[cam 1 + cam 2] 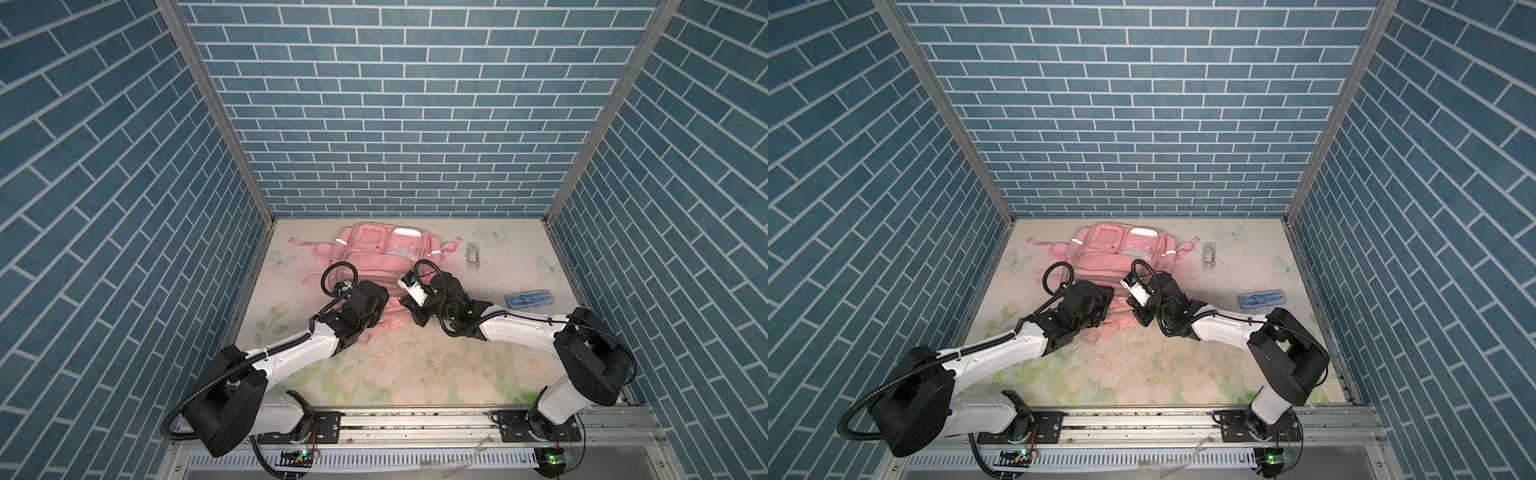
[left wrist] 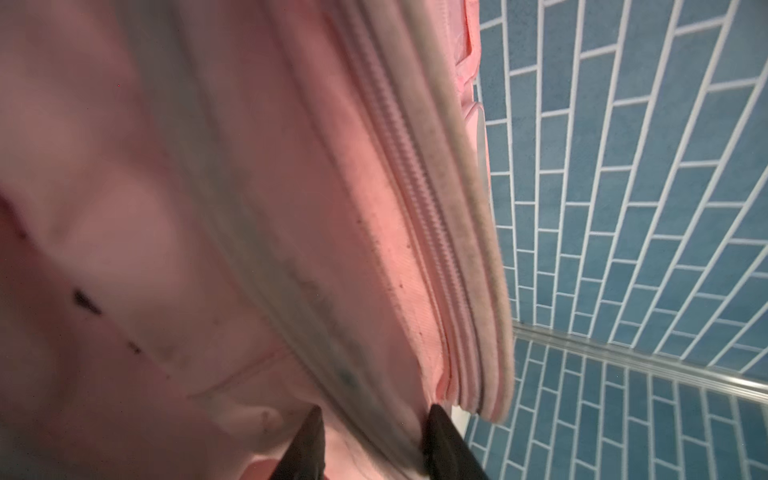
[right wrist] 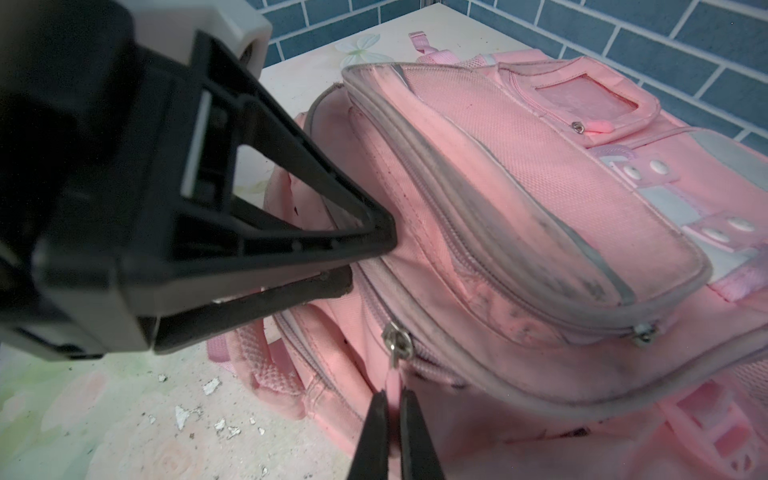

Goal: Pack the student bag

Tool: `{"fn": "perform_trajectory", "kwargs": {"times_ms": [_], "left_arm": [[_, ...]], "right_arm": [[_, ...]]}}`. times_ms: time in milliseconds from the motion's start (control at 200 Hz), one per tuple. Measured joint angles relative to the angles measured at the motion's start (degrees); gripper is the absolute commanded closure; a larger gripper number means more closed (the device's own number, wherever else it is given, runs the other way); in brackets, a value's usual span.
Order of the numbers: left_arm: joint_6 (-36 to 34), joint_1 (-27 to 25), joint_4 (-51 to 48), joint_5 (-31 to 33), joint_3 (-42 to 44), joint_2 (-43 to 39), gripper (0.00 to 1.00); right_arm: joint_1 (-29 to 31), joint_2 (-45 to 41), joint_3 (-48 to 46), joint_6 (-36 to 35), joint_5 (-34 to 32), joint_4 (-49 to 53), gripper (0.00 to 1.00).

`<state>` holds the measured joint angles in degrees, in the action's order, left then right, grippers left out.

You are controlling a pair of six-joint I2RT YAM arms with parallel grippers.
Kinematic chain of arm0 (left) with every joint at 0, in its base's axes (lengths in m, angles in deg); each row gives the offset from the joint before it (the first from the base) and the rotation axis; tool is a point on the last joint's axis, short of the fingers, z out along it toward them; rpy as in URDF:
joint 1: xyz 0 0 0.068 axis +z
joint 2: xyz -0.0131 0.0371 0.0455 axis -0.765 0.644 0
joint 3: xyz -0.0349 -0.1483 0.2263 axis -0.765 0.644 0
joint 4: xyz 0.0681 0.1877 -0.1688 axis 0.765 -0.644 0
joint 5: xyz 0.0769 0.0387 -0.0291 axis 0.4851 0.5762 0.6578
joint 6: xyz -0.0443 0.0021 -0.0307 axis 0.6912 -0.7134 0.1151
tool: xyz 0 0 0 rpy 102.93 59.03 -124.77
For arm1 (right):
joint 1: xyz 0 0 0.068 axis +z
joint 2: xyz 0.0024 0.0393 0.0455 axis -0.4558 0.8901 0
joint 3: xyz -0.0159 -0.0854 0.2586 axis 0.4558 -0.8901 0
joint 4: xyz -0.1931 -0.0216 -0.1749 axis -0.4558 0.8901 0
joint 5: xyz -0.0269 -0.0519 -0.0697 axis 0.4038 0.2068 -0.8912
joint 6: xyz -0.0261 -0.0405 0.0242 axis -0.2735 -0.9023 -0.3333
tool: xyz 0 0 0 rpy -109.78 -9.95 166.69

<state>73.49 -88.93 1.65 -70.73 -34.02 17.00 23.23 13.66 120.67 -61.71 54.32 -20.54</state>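
The student bag (image 3: 519,187) is pink woven cloth, part mesh, with grubby grey piping, a glossy clear plastic window pocket (image 3: 584,97) and a shiny metal zip slider (image 3: 397,338) carrying a pink zip tab (image 3: 392,374). Both the left gripper (image 3: 368,259) and right gripper (image 3: 392,395) are matt black plastic. The worktop (image 3: 104,395) is matt, flower-printed, gritty.

No readable text or labels (views perhaps too blurred).
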Motion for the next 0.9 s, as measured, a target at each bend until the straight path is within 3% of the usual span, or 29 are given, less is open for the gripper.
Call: {"fn": "perform_trajectory", "kwargs": {"times_ms": [145,395,660,900], "left_arm": [[0.0,0.0,1.5,-0.4,-0.5,1.4,0.86],[-0.3,0.6,3.2,-2.4,-0.6,1.9,1.00],[-3.3,3.4,3.3,-7.2,-0.6,0.7,1.00],[-8.2,7.8,2.9,-16.4,-0.8,-1.5,1.00]], "right_arm": [[0.4,0.0,0.0,0.0,-1.0,0.4,1.00],[0.5,0.0,0.0,0.0,-2.1,1.1,1.00],[1.4,-0.1,0.3,2.0,-7.0,2.3,1.00],[1.2,-0.5,2.5,6.2,-9.2,5.0,1.00]]}}
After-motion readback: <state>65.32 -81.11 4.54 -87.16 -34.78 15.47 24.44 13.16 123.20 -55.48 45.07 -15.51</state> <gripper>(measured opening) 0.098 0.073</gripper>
